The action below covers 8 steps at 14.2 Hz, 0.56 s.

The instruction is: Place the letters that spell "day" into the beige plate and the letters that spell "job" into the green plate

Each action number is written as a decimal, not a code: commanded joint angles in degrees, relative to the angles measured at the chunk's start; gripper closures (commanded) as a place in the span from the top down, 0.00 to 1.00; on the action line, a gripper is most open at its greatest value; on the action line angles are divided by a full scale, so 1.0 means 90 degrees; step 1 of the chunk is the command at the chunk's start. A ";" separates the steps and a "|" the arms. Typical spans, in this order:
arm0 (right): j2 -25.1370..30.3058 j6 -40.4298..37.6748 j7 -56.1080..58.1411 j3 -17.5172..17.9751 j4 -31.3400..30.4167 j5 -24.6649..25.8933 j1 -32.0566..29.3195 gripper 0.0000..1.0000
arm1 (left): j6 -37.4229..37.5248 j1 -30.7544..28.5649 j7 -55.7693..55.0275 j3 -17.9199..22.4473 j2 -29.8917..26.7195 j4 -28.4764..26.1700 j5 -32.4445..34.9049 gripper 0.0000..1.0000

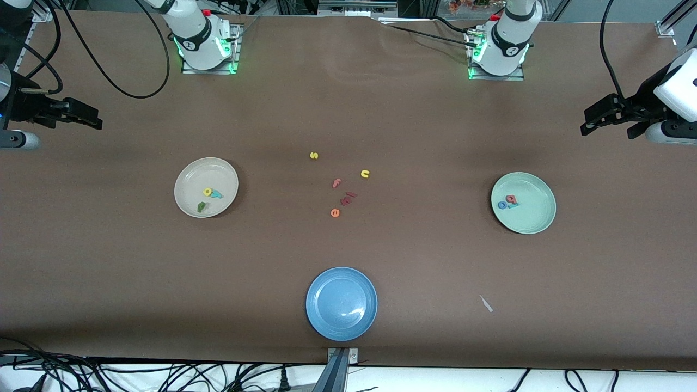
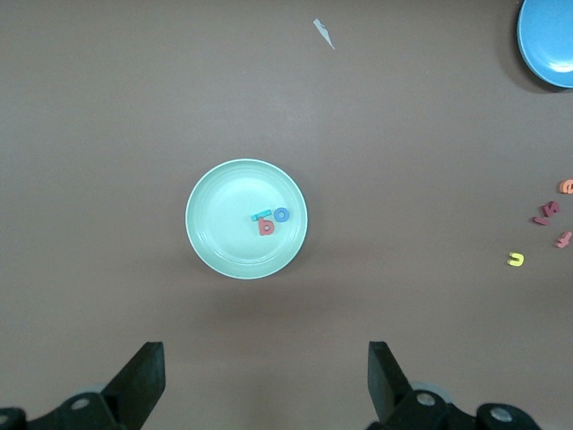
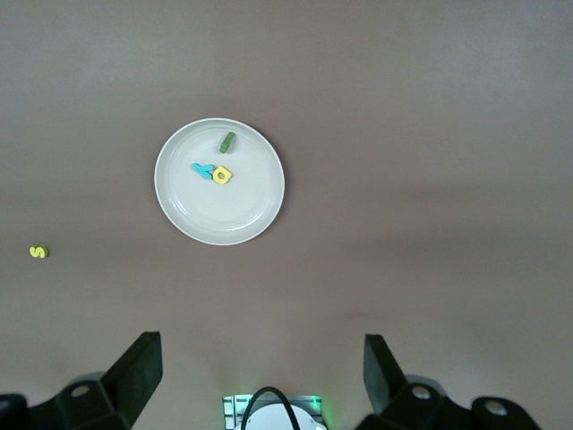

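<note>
Looking across the brown table (image 1: 348, 109), we see wide bare stretches of its surface between the three plates and along every edge, with cables hanging past the edge nearest the front camera. The beige plate (image 1: 185, 188) sits toward the right arm's end and holds the letters that spell "day" (image 1: 210, 194): the yellow one and the teal one touching, the green one just beside them, nearer the rim. The green plate (image 1: 536, 212) sits toward the left arm's end with the letters that spell "job" (image 1: 508, 202) bunched together in it. Between the two plates lies a loose scatter: a yellow "s" (image 1: 313, 155), a yellow "u" (image 1: 365, 173), a pink "f" (image 1: 336, 183), dark red pieces (image 1: 348, 197) and an orange "e" (image 1: 335, 213). The blue plate (image 1: 326, 316) lies close to the edge nearest the front camera, and a pale scrap (image 1: 485, 303) lies near it. The right gripper (image 1: 92, 117) and the left gripper (image 1: 591, 121) each wait high at their own ends, jaws spread wide and holding nothing. We can read only the foam letters themselves; no brand shows.
</note>
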<state>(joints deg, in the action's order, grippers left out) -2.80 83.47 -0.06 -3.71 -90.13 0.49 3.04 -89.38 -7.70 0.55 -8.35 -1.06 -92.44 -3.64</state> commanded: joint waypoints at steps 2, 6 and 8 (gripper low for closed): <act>-0.0060 0.0071 -0.0130 0.0119 -0.0005 -0.0025 -0.0006 1.00 | -0.0021 -0.0004 0.0046 -0.0020 -0.0009 0.0007 0.0122 1.00; -0.0158 0.0091 -0.0159 0.0109 0.0004 -0.0035 0.0062 1.00 | -0.0021 -0.0014 0.0046 -0.0020 -0.0009 0.0007 0.0122 1.00; -0.0158 0.0081 -0.0150 0.0109 0.0063 0.0004 0.0062 1.00 | -0.0021 -0.0014 0.0046 -0.0029 -0.0009 0.0007 0.0122 1.00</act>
<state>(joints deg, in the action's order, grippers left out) -4.55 84.15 -0.40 -2.91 -90.11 0.49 3.57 -89.38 -7.70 0.55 -8.35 -1.06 -92.44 -3.64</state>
